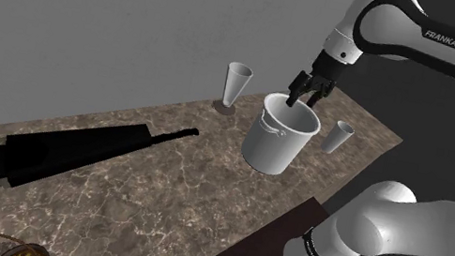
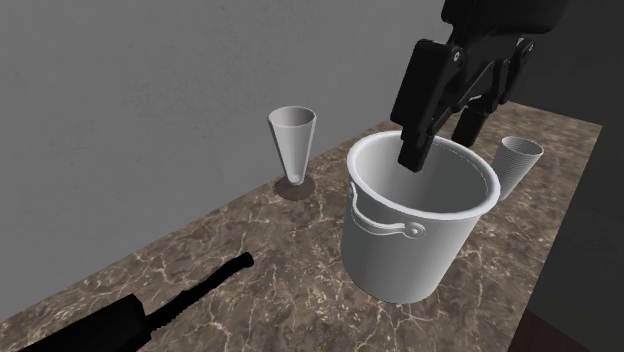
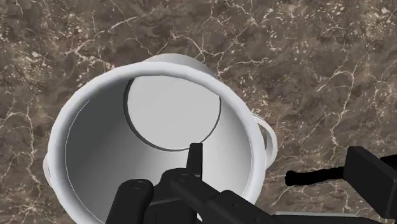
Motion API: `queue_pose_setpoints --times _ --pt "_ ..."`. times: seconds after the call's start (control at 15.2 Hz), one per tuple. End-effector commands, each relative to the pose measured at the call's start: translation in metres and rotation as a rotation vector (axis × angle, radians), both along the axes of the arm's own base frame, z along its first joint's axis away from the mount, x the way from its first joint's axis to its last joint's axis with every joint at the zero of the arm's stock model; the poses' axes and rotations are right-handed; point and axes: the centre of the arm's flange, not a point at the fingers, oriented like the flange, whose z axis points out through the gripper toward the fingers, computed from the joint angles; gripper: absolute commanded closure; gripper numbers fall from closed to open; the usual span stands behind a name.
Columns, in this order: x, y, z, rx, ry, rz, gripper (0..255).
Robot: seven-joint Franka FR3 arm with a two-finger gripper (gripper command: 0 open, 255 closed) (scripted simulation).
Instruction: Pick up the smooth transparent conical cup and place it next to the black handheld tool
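Task status: not started, cup not yet grasped.
Spread, empty fingers point(image 2: 415, 120) hover over white bucket point(image 2: 410, 240); pale conical cup point(image 2: 292, 140) stands upright on counter point(image 2: 280, 285), well apart from them; black tool point(image 1: 50, 154) farther off. Grasp, carry and placement are left.

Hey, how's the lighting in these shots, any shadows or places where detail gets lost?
Shoulder view: dim, even light; the long black handheld tool is a flat silhouette with no shading. Second exterior view: a dark round base, not a shadow, sits at the foot of the smooth pale conical cup. Wrist view: the inner wall of the white bucket shades to grey, without glare.
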Motion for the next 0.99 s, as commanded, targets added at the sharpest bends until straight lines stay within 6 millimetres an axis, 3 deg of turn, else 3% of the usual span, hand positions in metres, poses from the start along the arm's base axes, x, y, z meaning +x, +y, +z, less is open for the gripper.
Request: queue_pose_setpoints --times 0.0,0.92 --pt "0.0 0.0 0.0 0.0 0.0 0.0 0" --pt "0.157 -0.076 -0.05 0.051 -0.044 -0.042 0"
